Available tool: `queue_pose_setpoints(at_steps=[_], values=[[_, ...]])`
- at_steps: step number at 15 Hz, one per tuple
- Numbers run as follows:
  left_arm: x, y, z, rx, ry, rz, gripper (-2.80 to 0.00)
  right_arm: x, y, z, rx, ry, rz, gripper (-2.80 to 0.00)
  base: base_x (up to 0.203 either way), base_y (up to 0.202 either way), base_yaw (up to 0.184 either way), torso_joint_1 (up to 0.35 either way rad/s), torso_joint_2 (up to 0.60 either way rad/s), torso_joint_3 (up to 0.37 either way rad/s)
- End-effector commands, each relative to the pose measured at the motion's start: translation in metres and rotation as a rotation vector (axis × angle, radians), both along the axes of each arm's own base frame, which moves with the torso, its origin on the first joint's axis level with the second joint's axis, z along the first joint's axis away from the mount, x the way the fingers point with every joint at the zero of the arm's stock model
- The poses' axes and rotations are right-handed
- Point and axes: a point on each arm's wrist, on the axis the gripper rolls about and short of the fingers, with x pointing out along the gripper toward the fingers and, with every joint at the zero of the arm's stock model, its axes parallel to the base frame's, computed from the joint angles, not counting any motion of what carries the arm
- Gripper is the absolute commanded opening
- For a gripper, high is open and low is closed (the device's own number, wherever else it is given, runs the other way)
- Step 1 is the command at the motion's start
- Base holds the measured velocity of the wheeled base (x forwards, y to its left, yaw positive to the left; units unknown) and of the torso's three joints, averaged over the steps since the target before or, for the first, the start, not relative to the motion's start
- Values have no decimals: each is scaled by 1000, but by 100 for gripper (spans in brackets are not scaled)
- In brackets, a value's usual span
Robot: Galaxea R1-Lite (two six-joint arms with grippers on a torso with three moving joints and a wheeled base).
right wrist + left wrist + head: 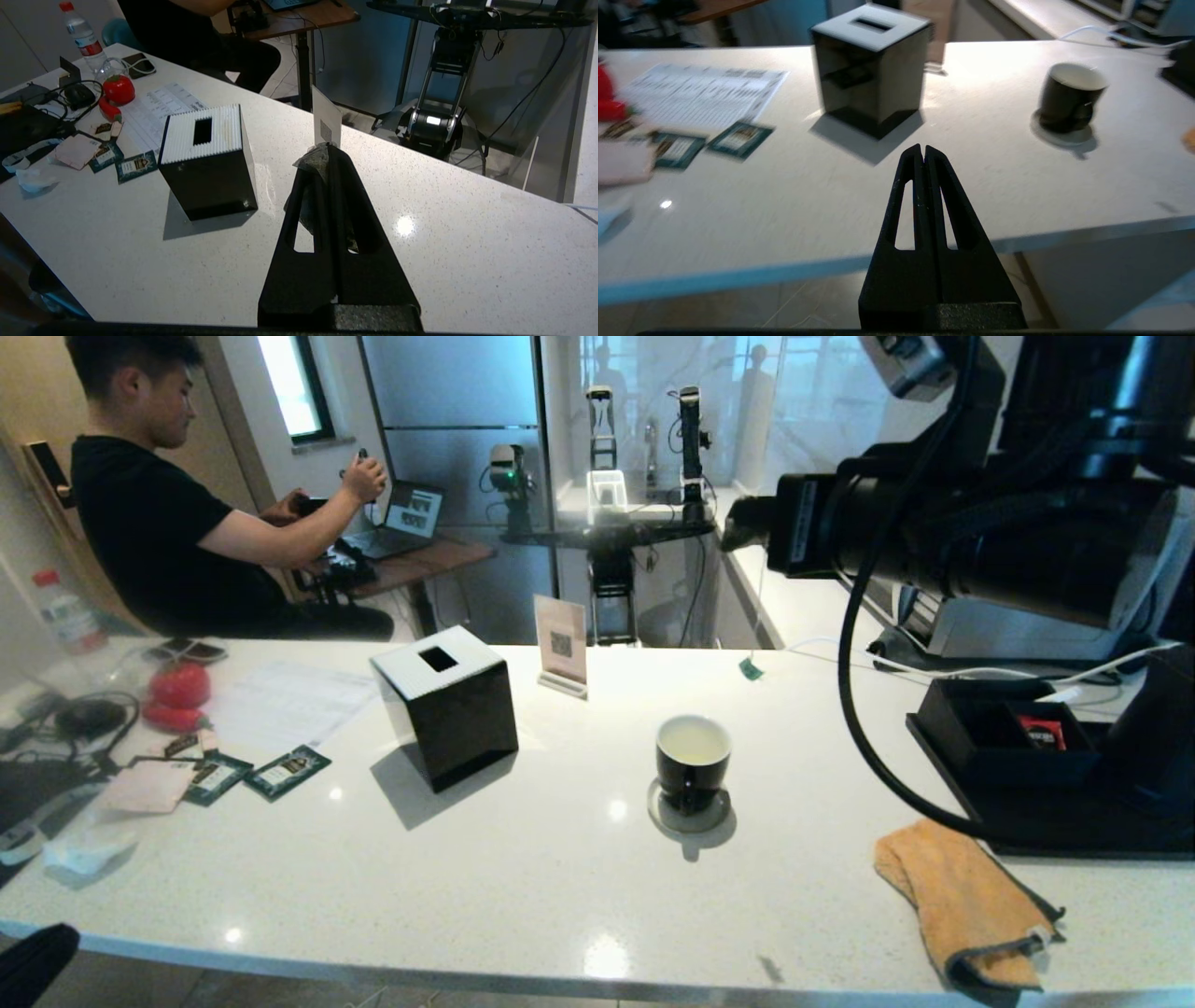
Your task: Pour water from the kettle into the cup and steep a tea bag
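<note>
We hold the tea bag [314, 161] clamped in the right end effector [327, 154] above the desk [523, 859]. The cup [692, 763], mid-desk, already holds water; next we lower the bag in. The left end effector [923, 150] is together, empty, at the near edge.

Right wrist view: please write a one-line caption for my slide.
Right gripper shut on a tea bag above the white counter, beside a black tissue box.

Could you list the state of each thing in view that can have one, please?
cup: upright on its coaster, pale liquid inside.
tea bag: pinched in the right gripper, above the counter.
left gripper: shut, empty.
tissue box: upright, slot on top.
orange cloth: crumpled at the counter's edge.
</note>
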Motion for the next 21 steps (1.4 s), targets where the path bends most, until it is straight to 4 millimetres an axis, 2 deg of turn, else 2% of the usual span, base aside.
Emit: queue_pose_setpoints(at_steps=[1, 6, 12, 15, 17, 18, 21], values=[[37, -7, 17, 10, 100, -53, -280, 8, 6, 3, 6, -8, 1, -280, 0, 0, 0, 0, 0, 0], [109, -34, 43, -8, 119, -224, -280, 14, 12, 9, 21, -26, 4, -280, 0, 0, 0, 0, 0, 0], [198, -68, 46, -34, 89, -428, -280, 17, 15, 10, 24, -31, 7, -280, 0, 0, 0, 0, 0, 0], [225, -85, 43, -37, 81, -513, -280, 27, 27, 14, 36, -46, 18, -280, 0, 0, 0, 0, 0, 0], [233, -98, 37, -35, 85, -556, -280, 32, 35, 12, 35, -45, 24, -280, 0, 0, 0, 0, 0, 0], [236, -104, 35, -35, 84, -571, 0, 34, 38, 10, 33, -42, 28, -280, 0, 0, 0, 0, 0, 0], [250, -117, 31, -39, 39, -597, 0, 36, 44, 5, 27, -33, 37, -280, 0, 0, 0, 0, 0, 0]])
